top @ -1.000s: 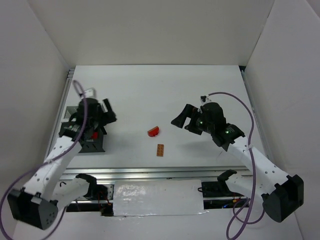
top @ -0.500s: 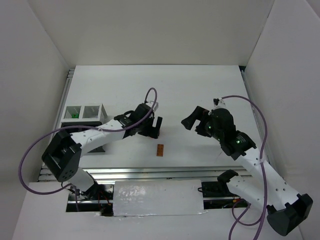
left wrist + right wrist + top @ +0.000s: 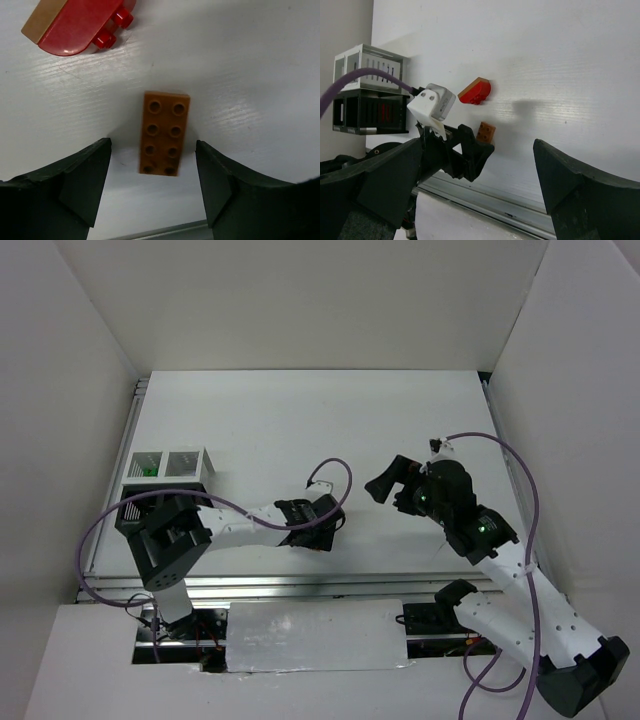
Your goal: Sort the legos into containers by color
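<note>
An orange-brown lego (image 3: 165, 132) lies flat on the white table, studs up, between the fingertips of my left gripper (image 3: 151, 150). The jaws stand open with a gap on each side of it. A red lego (image 3: 80, 25) with a tan face lies just beyond it. In the right wrist view the same red lego (image 3: 476, 92) and orange-brown lego (image 3: 486, 132) show beside the left gripper (image 3: 470, 150). From above, the left gripper (image 3: 325, 530) hides both legos. My right gripper (image 3: 385, 480) hangs open and empty, right of centre. The containers (image 3: 168, 465) stand at the far left.
The white bins (image 3: 367, 62) stand behind the black bins (image 3: 370, 117); something green shows in a white bin (image 3: 147, 471) and something red in a black one (image 3: 382, 114). A metal rail (image 3: 320, 585) runs along the table's near edge. White walls enclose the table.
My left arm swung from the containers to the table's centre and came down over the orange-brown lego, its jaws narrowing a little. The right arm shifted slightly to the right.
</note>
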Robot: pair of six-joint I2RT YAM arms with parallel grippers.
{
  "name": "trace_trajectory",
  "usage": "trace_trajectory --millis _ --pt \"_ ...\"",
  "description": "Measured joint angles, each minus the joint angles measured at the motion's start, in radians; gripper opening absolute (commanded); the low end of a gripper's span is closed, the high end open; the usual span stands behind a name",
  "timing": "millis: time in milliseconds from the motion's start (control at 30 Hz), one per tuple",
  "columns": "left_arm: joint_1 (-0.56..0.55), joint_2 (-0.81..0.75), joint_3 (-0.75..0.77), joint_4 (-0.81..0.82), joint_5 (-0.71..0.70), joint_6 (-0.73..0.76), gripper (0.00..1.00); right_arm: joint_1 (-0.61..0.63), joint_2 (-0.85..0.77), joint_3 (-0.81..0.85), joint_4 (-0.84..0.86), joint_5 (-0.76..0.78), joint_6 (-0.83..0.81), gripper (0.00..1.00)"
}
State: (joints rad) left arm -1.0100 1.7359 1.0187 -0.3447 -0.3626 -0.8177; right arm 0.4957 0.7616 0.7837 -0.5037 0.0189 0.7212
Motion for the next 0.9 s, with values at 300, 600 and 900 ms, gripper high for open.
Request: trace_trajectory --millis 300,600,900 --pt "-0.001 0.047 0.040 0.022 -0.044 -0.009 0.25 0.000 -0.036 0.000 -0.010 -0.005 -0.012 1.00" --pt "0.002 -0.068 -0.042 -0.026 -0.084 -0.032 0.00 0.000 -0.036 0.000 -0.014 -0.010 -0.017 1.00" --pt "0.367 -0.693 -0.101 -0.256 -0.293 -0.158 0.00 0.000 -0.038 -0.006 -0.010 -0.039 -0.017 1.00"
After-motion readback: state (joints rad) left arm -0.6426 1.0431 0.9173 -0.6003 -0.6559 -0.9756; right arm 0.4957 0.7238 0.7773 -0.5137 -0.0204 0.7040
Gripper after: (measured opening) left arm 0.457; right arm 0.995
